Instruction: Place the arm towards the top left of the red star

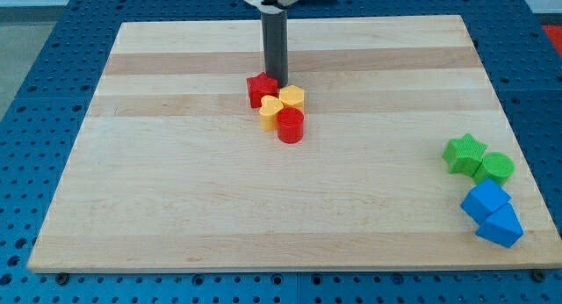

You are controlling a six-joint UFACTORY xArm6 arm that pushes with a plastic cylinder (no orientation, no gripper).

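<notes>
The red star (260,89) lies on the wooden board (176,181), a little above the board's middle. My tip (278,83) stands just to the right of the star's upper part, close against it, above the yellow hexagon (291,97). A yellow heart (270,112) touches the star's lower right. A red cylinder (291,126) sits below the hexagon, beside the heart. These four blocks form one tight cluster.
At the view's right edge lie a green star (464,153), a green cylinder (498,167), a blue cube-like block (485,200) and a blue triangular block (501,226), close together near the board's right edge.
</notes>
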